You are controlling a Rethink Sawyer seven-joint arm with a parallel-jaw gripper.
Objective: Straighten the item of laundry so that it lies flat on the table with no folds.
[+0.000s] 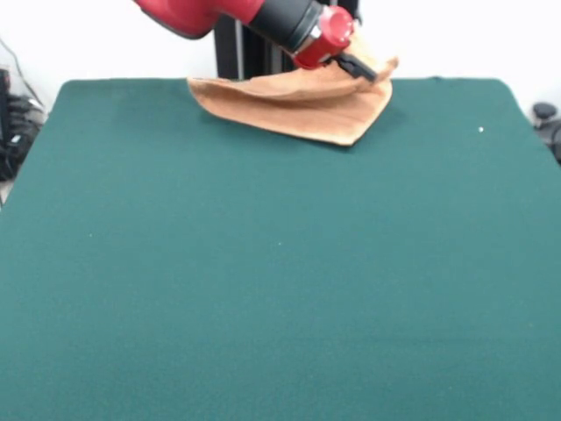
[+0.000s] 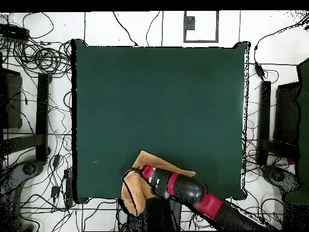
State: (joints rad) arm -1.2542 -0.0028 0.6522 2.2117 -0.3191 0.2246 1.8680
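Observation:
The orange-tan towel (image 1: 298, 110) lies bunched and folded at the table's far edge, by the pedestal. Its right part is lifted off the green table (image 1: 263, 263). My gripper (image 1: 361, 70) sits at that raised right corner, and its black fingers look closed on the cloth. In the overhead view the towel (image 2: 134, 190) is at the bottom edge of the table (image 2: 157, 96), partly hanging over it, with the gripper (image 2: 143, 173) on top of it. The arm hides part of the towel. No tag shows.
The black pedestal (image 1: 238, 44) stands right behind the towel. Many cables (image 2: 42, 60) and dark equipment (image 2: 18, 109) lie on the floor around the table. A small white speck (image 1: 480, 130) lies on the green table at the right.

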